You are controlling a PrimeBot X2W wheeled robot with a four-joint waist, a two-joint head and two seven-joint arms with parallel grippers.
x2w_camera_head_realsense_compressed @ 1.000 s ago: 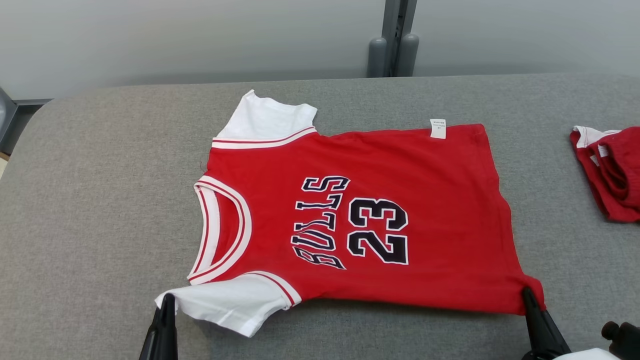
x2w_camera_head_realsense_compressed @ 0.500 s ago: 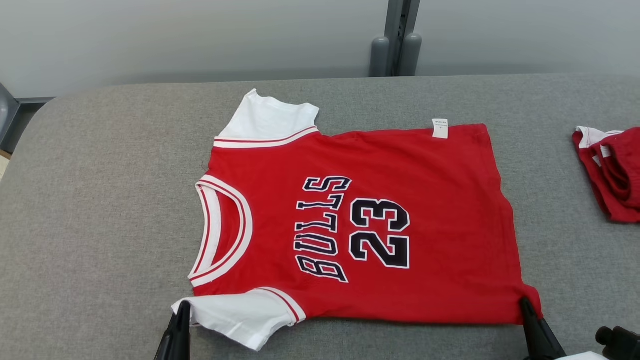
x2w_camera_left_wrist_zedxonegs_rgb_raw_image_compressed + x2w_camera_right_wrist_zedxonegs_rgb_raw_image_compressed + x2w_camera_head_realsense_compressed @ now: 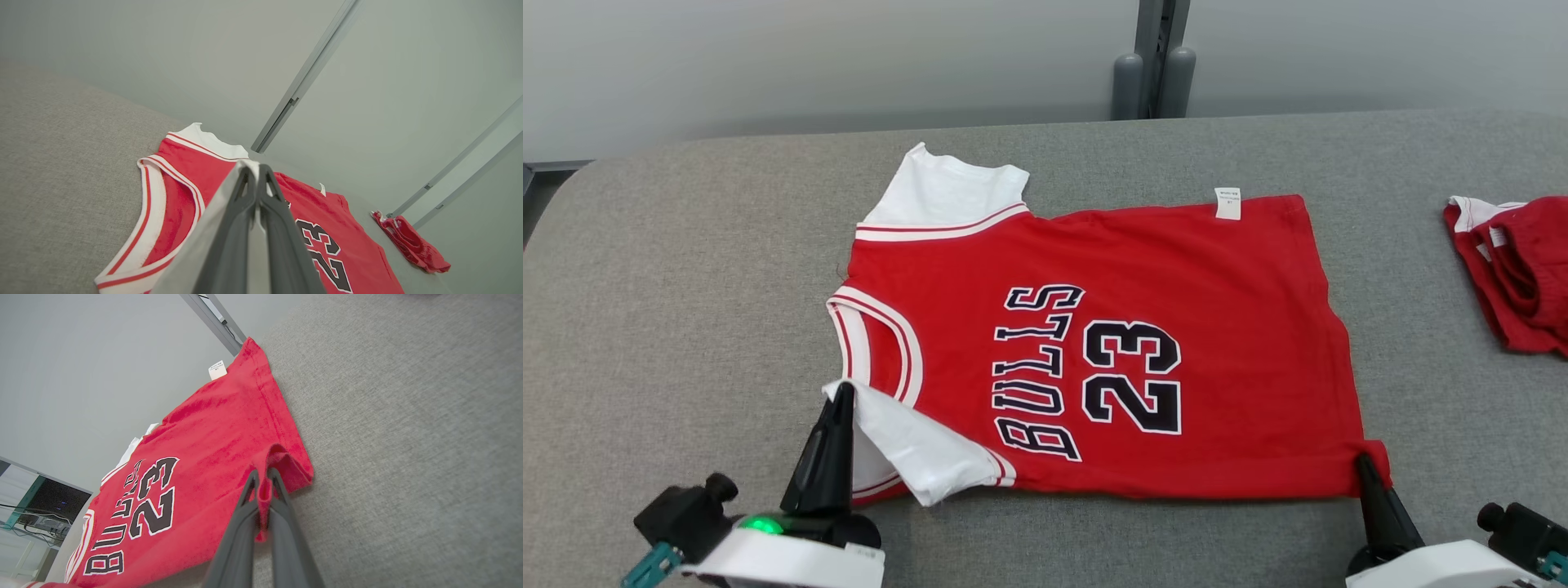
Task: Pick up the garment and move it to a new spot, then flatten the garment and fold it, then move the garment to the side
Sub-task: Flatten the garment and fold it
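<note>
- Red knit jersey [image 3: 1176, 269] lies flat, print up, on the grey woven table [image 3: 670, 286]. The collar [image 3: 876, 343] is to my left of the "23" [image 3: 1131, 374] and the hem to its right.
- My left claw [image 3: 844, 390] is pressed together on the white sleeve [image 3: 915, 445] on my side of the 23. It holds the sleeve lifted and turned in towards the collar.
- My right claw [image 3: 1361, 460] pinches the hem corner [image 3: 282, 457], on my side and to the right of the 23. The cloth bunches into a small ridge at the fingers.
- I judge this to be the folding step: the body looks flattened, and the near edge is gripped at both ends.
- The next move calls for carrying both pinches away from me across the 23, level and together. An uneven pull would skew the fold.
- The cloth looks thin, limp and matte, with striped trim at collar and sleeves.
- A crumpled red pile [image 3: 1515, 269] sits well right of the 23.
</note>
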